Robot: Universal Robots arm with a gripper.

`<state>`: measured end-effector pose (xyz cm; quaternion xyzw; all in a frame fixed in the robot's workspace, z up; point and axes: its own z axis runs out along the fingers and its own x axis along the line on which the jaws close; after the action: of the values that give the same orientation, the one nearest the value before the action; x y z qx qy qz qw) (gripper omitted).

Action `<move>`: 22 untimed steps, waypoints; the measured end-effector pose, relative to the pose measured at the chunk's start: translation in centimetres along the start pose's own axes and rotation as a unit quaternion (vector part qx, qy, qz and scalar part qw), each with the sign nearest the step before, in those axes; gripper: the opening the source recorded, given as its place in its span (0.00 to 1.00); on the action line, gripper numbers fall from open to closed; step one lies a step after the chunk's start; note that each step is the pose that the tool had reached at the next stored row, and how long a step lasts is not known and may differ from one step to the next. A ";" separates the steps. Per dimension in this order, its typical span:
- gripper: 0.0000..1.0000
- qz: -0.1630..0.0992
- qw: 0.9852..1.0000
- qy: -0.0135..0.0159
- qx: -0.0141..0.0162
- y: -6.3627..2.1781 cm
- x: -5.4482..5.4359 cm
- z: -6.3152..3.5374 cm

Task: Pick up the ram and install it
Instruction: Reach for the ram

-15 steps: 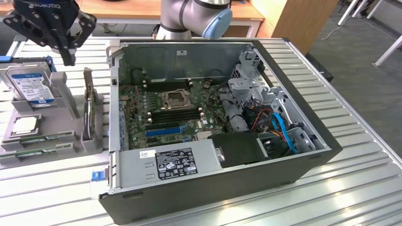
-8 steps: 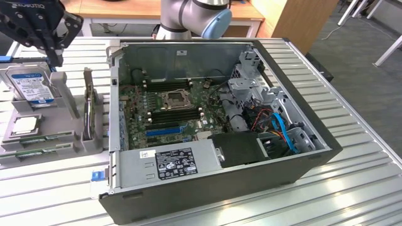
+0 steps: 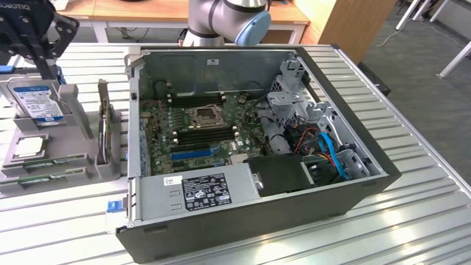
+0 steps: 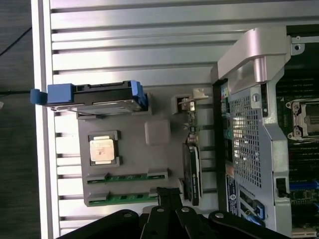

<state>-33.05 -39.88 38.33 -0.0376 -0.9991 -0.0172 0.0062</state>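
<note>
**Inspector:** What is found nearest in the exterior view?

**Technician:** The open computer case (image 3: 243, 232) is seen on the slatted metal table (image 3: 412, 221). The power supply (image 3: 198, 190) is mounted against the near wall. The motherboard (image 3: 195, 130) with its processor socket (image 3: 204, 117) is seated beyond it.

**Inspector:** Where is the ram located?

**Technician:** The ram (image 3: 46, 163) is laid flat in a slot of the grey holder (image 4: 130, 157), outside the case at the exterior view's left. A second green stick (image 3: 37, 179) is laid just beside it, nearer. Neither is gripped. The square processor (image 3: 30, 146) is set just behind them, and the hard drive (image 3: 37, 102) is stood upright farther back. An expansion card (image 3: 107, 130) is stood on edge between the holder's slots and the case.

**Inspector:** How is the gripper set?

**Technician:** The gripper (image 3: 44, 63) is raised over the holder's far end, above the hard drive. In the wrist view its fingers (image 4: 158, 204) are pressed together and nothing is clamped between them. The tips are seen near the ends of the two sticks. Farthest back, the arm's base joint (image 3: 224, 16) and a wooden table (image 3: 147, 11) are seen.
</note>
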 end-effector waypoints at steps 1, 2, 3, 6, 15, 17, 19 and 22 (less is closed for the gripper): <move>0.10 0.000 1.000 0.000 0.000 -0.02 0.3 0.01; 0.10 0.000 1.000 0.000 0.000 -0.04 0.6 0.03; 0.10 0.000 1.000 0.000 0.000 -0.07 0.9 0.04; 0.10 0.000 1.000 0.001 0.000 -0.14 1.8 0.08; 0.10 0.000 1.000 0.001 0.000 -0.32 4.1 0.17; 0.10 0.000 1.000 0.001 0.000 -0.33 4.3 0.17; 0.10 0.000 1.000 0.001 0.000 -0.34 4.4 0.18; 0.10 0.000 1.000 0.001 0.000 -0.37 4.8 0.19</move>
<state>-37.88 -39.88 38.19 -0.0375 -0.9991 -0.0171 0.0071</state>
